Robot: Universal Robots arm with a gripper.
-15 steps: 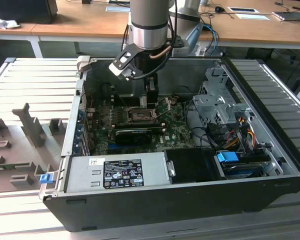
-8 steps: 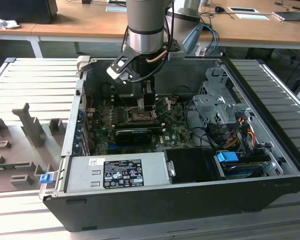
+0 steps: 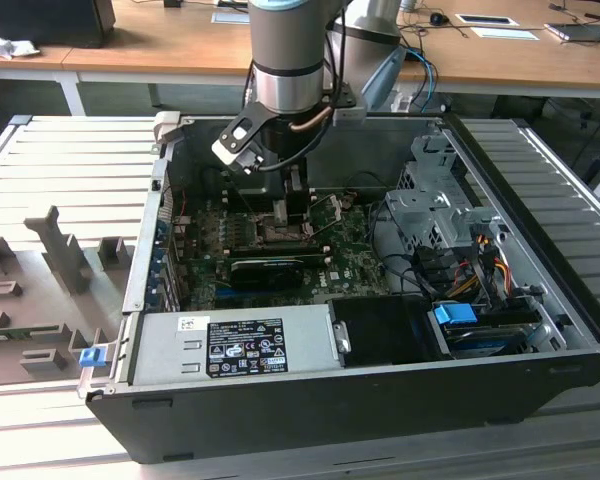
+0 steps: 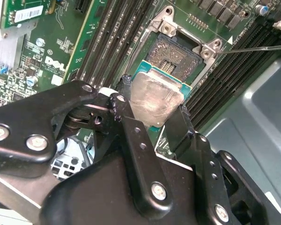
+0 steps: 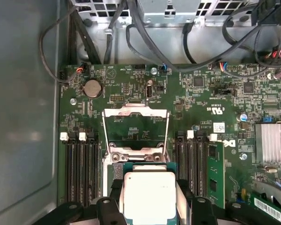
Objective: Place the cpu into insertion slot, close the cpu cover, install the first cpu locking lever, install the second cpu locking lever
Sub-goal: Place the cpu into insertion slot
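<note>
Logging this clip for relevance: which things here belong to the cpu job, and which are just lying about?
Job: black claw gripping the silver-topped square cpu; square black insertion slot; thin silver cpu cover frame, flipped open.
Lying about: round silver coin battery; finned silver heatsink; green memory stick.

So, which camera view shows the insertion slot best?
The second wrist view: the insertion slot lies bare, its dark centre visible past the cpu that the claw holds. In the first wrist view the cpu hides most of it; in the exterior view it sits far off below the arm.
</note>
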